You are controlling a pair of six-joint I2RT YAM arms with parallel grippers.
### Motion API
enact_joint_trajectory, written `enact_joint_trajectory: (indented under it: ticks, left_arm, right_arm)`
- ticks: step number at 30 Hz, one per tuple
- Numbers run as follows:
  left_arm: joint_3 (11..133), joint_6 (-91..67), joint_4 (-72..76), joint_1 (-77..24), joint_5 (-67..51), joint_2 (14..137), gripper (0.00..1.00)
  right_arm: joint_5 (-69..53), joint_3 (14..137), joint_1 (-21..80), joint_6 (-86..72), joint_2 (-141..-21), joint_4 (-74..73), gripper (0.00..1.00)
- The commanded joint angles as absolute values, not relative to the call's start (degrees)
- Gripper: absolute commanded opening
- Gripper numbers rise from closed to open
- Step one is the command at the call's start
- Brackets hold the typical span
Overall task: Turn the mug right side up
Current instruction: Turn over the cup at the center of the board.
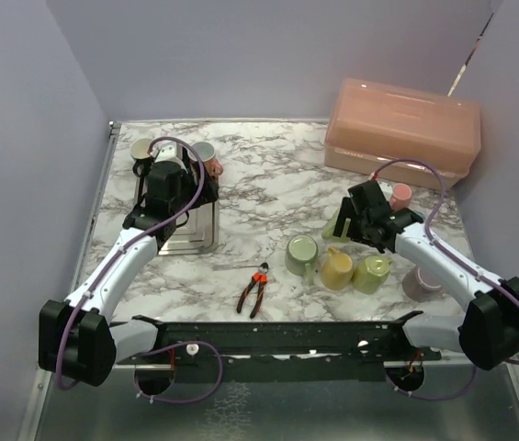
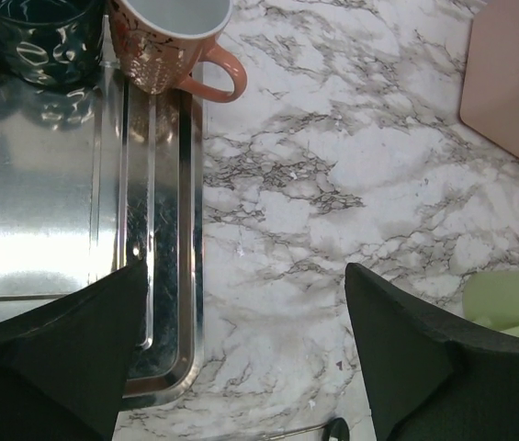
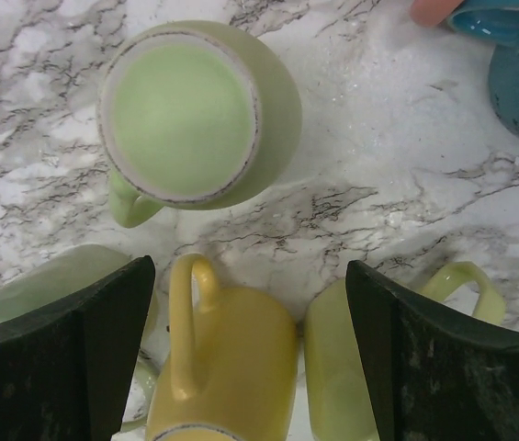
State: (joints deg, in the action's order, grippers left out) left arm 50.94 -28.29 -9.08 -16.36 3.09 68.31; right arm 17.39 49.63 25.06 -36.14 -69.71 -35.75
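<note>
Right gripper (image 3: 248,268): fingers (image 3: 66,358) spread wide, nothing between them. It hangs over a cluster of mugs right of the table's middle.

Below the gap is a yellow mug (image 3: 231,363), its handle to the left in the wrist view. A pale green mug (image 3: 332,386) sits just beside it on the right; cannot tell whether they touch.

Beyond those two and apart from both is the green mug (image 3: 195,115). It is upside down, with its flat ringed base facing up and its handle at lower left in the wrist view. From above it is farther back than the yellow mug. A mauve mug (image 1: 422,283) stands nearer the right edge.

Left gripper (image 2: 245,268): fingers likewise spread and empty, above the right rim of a metal tray (image 2: 48,202). The tray lies on the left side of the table, toward the far-left corner. At the tray's far end are a salmon patterned mug (image 2: 163,37), mouth up, and a dark teal cup (image 2: 39,37) next to it.

Pliers (image 1: 254,292) with red-and-black handles lie by the middle of the near edge. A pink storage box (image 1: 401,124) sits in the far-right corner. The marble table (image 1: 268,184) shows bare between tray and box.
</note>
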Motion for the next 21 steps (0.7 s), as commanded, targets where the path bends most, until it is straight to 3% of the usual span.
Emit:
enact_joint_trajectory:
  ticks: [1,16,21]
  left_arm:
    - [48.2,-30.0,-9.09,-16.34,3.65,66.08,0.88]
    - [46.89,-30.98,-8.96,-16.34,3.4,66.43,0.88]
    - [46.27,-30.96,-8.88,-16.35,2.99,66.54,0.89]
  right_arm:
    - [16.45,51.52,25.23,-37.79,-73.96,-33.36,0.89]
    - [16.78,56.03,25.24,-38.24,-82.59,-28.8,0.89]
    - [14.88,57.68,25.24,-37.24,-84.71,-27.76,0.73]
